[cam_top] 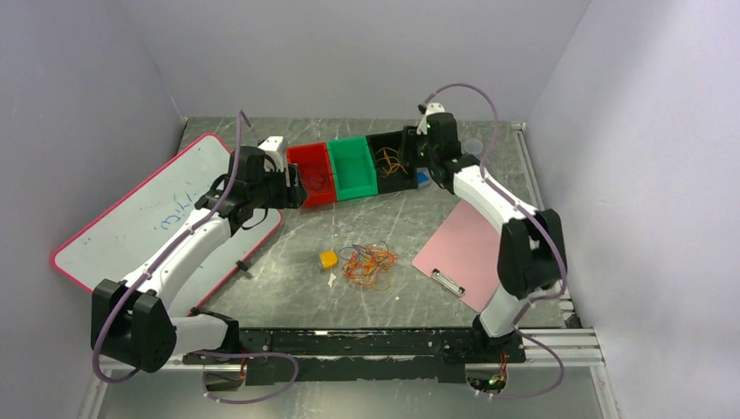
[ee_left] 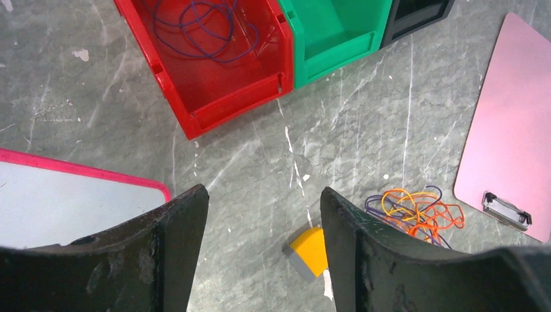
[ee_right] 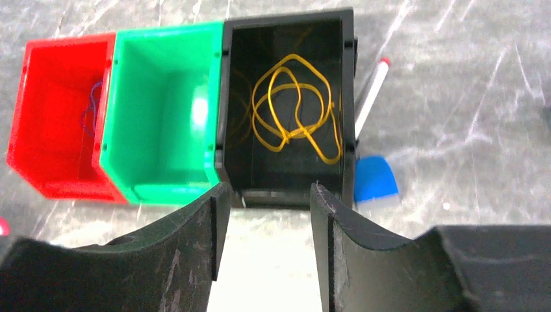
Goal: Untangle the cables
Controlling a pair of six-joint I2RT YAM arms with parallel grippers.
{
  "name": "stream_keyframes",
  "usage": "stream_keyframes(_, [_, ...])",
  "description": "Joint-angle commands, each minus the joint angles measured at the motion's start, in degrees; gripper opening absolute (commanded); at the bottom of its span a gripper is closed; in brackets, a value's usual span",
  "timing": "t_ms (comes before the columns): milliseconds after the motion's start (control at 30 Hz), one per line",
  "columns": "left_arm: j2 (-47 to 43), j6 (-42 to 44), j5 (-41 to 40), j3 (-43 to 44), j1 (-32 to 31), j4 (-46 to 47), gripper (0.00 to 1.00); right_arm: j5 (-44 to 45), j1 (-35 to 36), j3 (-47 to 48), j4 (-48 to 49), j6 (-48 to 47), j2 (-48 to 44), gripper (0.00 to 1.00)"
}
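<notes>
A robotics lab test cell: plain pale walls box in a scratched grey counter (cam_top: 393, 218). Left of the green bin (cam_top: 358, 187) lies a whiteboard (cam_top: 131, 227); right of it and nearer the camera, a pink clipboard (cam_top: 471, 246). Nearer still, a rail (cam_top: 366, 337) carries the left arm (cam_top: 188, 249) and right arm (cam_top: 489, 196).

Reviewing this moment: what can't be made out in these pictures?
Top view: how many cables are tangled; strands too thin.
Left wrist view: part of the yellow block, hidden by the left gripper.
Top view: whiteboard writing, too small.
Top view: blue object, mostly under the right arm.
</notes>
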Motion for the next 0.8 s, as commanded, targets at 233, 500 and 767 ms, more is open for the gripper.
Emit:
stream_keyframes(233, [-0.99, 0.72, -0.92, 0.27, 0.57, 1.22, 0.81, -3.63, 0.13, -23.75, 5.23, 1.55, -21.55, 0.57])
stream_keyframes(500, [-0.64, 0.83, -1.16, 0.2, 0.57, 1.63, 0.81, -1.61, 0.08, -37.41, 13.16, 3.23, -31.44, 0.59])
stream_keyframes(767, [-0.4, 0.91, -0.95, 0.21, 0.65, 1.89, 0.81, 0.19, 0.09, -40.83, 16.68, 3.74, -34.75, 0.61])
